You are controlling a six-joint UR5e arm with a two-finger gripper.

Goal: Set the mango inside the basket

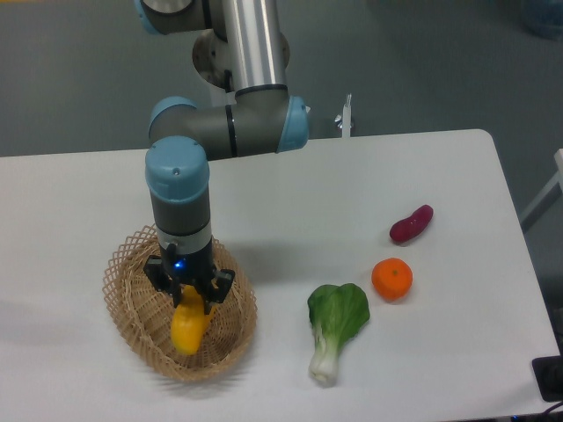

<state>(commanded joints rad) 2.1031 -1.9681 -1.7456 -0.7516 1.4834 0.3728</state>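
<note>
the gripper (190, 297) is pointing straight down over the wicker basket (132, 264), its two black fingers (217, 286) closing on the upper end of the mango (188, 323). a small blue light is glowing on the gripper body just above the fingers. the mango is hanging nose-down and slightly tilted, its yellow-orange lower end sitting inside the basket's outline, over the woven floor toward the near-right part of the bowl; whether it is touching the weave cannot be told from this angle. the basket is resting on the white table (352, 176) at the near left, its open lattice rim showing all round the arm. the arm's grey wrist section with a light blue cap is standing upright above the gripper, and a horizontal link is reaching back to the silver column behind.

to the right of the basket, and apart from it, a bok choy (334, 325) is lying with its white stalk toward the near edge. just to the right of its leaves a round orange (391, 279) is sitting, and beyond that, farther back, a small purple sweet potato (411, 223) is lying at a slant.
</note>
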